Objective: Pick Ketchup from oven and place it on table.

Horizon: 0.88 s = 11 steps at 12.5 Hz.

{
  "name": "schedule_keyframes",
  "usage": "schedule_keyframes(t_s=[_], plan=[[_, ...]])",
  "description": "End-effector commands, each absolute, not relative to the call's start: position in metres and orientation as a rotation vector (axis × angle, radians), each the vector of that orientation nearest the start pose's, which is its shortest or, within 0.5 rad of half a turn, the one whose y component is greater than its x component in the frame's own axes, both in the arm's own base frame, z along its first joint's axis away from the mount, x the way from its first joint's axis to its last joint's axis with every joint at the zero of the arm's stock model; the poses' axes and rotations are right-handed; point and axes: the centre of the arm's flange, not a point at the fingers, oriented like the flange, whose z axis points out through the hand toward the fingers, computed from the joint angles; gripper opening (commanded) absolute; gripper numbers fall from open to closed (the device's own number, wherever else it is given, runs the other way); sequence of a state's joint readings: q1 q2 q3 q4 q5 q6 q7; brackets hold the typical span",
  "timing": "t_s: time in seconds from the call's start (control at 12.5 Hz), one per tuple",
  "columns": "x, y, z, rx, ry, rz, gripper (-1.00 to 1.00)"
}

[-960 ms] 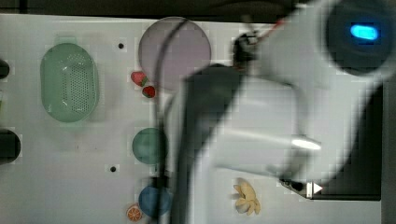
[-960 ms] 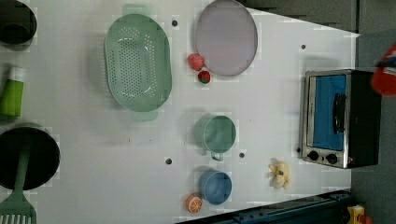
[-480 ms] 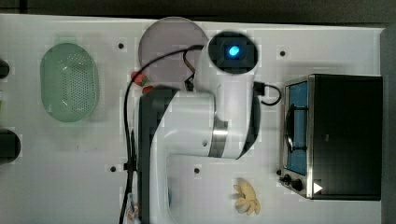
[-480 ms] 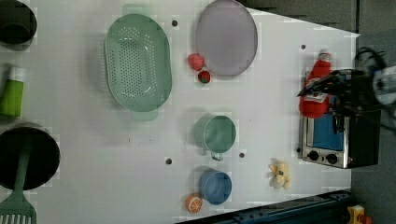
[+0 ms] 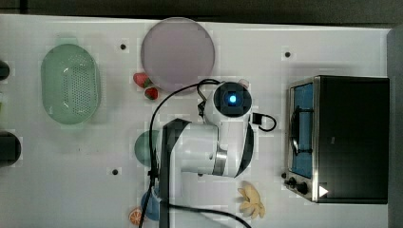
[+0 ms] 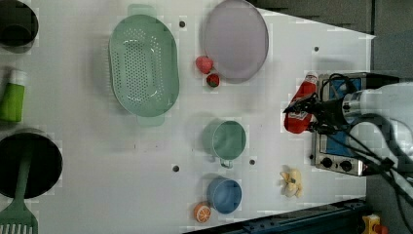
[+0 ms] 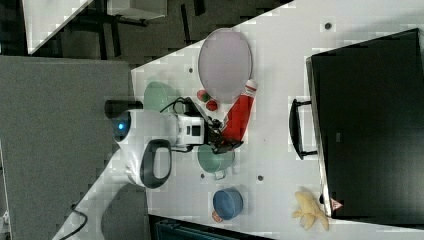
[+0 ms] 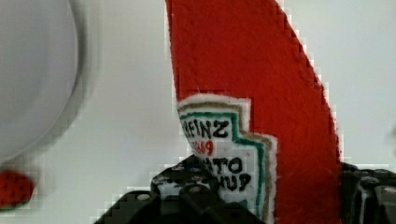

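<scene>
**Ketchup out of the oven, waiting to be set down**

The gripper pinches the ketchup by its lower body, with the label side toward the wrist camera. In the left view the bottle hangs in the air just left of the oven, over the white table. In the right view it sits between the purple plate and the green cup, with two strawberries near.

To do this step well, the arm should probably lower slowly onto a bare part of the table, away from the plate and the cup. The bottle looks tilted, so it seems wise to bring it upright before the fingers let go, or it may fall over.
</scene>
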<state>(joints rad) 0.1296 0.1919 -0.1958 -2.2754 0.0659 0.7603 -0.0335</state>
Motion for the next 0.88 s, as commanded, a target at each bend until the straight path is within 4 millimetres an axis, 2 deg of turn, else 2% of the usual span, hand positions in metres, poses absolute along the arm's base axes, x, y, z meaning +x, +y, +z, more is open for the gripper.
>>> schedule_keyframes(t_s=[0.08,0.24,0.4,0.48,0.56,0.64,0.72,0.88], plan=[[0.525,-0.029,0.246,-2.869,1.354,0.128,0.29],[0.523,-0.022,0.22,-2.894,1.34,0.162,0.34],[0.523,-0.019,0.203,-2.907,1.336,0.174,0.75],[0.523,-0.02,0.202,-2.906,1.336,0.163,1.0],[0.526,-0.02,0.209,-2.9,1.334,0.142,1.0],[0.532,-0.019,0.224,-2.887,1.327,0.1,1.0],[0.541,-0.018,0.248,-2.869,1.316,0.04,1.0],[0.56,-0.016,0.315,-2.818,1.288,-0.097,1.0]])
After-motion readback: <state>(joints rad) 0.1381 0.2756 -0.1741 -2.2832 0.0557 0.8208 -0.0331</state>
